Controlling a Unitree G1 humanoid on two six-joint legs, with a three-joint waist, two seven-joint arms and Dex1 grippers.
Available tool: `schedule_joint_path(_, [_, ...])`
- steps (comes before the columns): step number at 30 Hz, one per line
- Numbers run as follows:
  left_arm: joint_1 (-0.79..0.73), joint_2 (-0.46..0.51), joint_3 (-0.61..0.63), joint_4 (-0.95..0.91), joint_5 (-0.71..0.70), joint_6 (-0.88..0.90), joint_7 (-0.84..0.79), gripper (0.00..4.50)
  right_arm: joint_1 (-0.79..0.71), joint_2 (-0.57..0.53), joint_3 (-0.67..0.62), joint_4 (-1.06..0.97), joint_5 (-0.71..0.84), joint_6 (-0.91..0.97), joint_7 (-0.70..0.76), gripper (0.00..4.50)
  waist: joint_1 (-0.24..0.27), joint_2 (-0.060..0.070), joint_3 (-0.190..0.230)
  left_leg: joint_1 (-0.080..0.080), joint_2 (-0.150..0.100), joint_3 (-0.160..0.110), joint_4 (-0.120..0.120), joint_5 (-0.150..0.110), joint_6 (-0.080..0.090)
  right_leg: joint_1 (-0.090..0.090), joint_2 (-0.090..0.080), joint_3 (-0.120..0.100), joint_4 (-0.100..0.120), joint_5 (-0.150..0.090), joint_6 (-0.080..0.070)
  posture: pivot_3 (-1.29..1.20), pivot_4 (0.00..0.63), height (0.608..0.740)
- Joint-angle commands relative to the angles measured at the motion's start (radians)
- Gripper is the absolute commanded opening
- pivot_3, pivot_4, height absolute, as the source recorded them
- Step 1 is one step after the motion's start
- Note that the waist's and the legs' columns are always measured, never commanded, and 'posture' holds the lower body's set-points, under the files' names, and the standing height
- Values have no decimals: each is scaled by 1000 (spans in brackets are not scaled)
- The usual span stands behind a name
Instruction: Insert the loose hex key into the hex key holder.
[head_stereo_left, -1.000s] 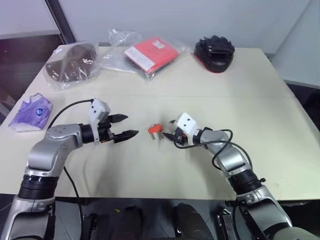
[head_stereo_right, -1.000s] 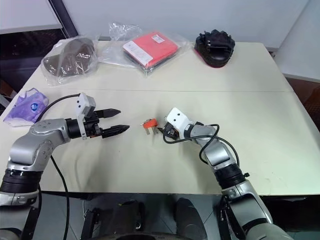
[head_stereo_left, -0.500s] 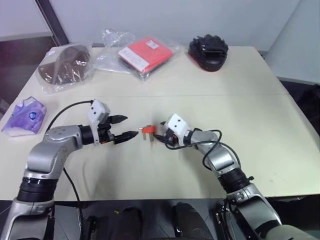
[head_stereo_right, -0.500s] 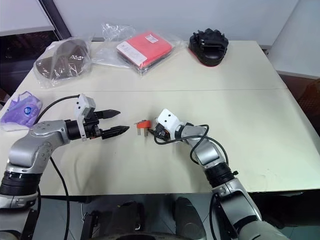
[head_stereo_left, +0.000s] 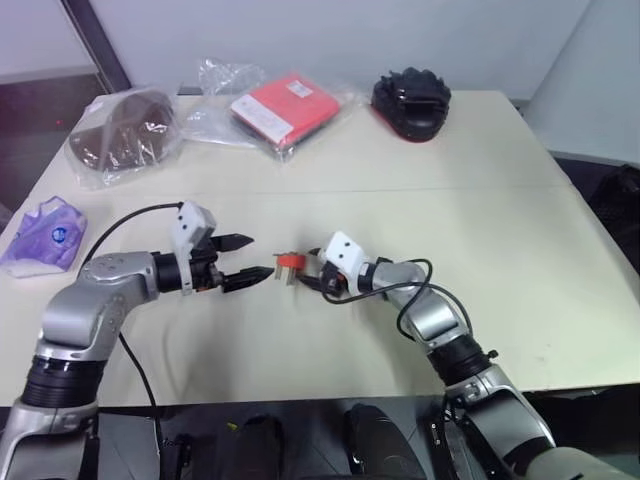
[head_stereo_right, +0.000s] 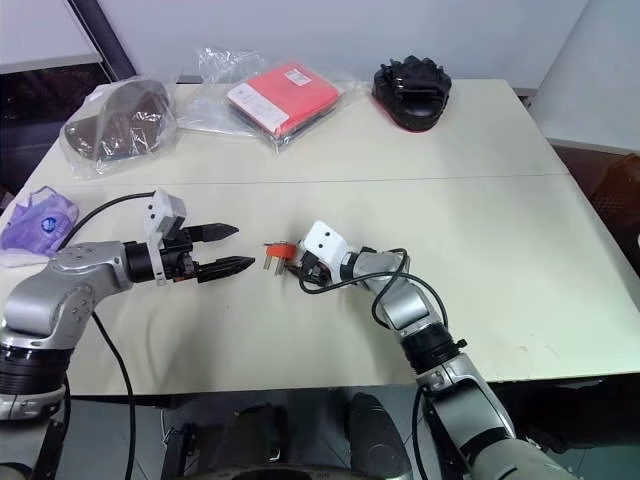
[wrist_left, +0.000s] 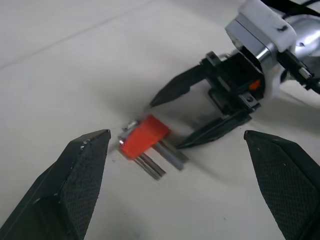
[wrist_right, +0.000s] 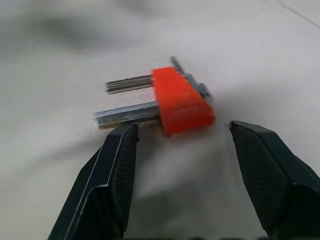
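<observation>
The hex key holder (head_stereo_left: 289, 262) lies on the cream table (head_stereo_left: 480, 220), between the two grippers. The head views give it as a small orange-red spot with grey prongs too small to count. The left wrist view shows the block lying flat with two grey keys (wrist_left: 161, 156) sticking out toward the lower right of the view; the right gripper's two black fingers stand apart around the block's near end without closing on anything. The right wrist view, from the other side, shows one finger (wrist_right: 112, 165) just beside the middle of the nearer key, the other finger clear of the block, and a thin grey piece (wrist_right: 192, 82) along the block's far edge; whether that is the loose hex key cannot be told. The left gripper (head_stereo_left: 242, 257) hovers just short of the holder with its fingers spread wide and empty. At the far edge of the table, seen from the head, lie a red packet in clear plastic (head_stereo_left: 289, 105), a black padded item (head_stereo_left: 410, 98), a bagged brown object (head_stereo_left: 120, 125), and a purple bagged item (head_stereo_left: 45, 232) at the left edge.
</observation>
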Motion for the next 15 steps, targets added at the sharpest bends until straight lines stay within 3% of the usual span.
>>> schedule_joint_path(1, [3,17,23,-45,-22,8,-7,4473,-18,16,24,13,0,-2,18,3051,0,0,0,0,0,0,0,0,0,0,0,0,0,0,0,0,150,740])
schedule_joint_path(15, [27,9,27,-87,-24,10,28,4473,-45,12,15,112,-6,-46,28,3051,0,0,0,0,0,0,0,0,0,0,0,0,0,0,0,0,150,740])
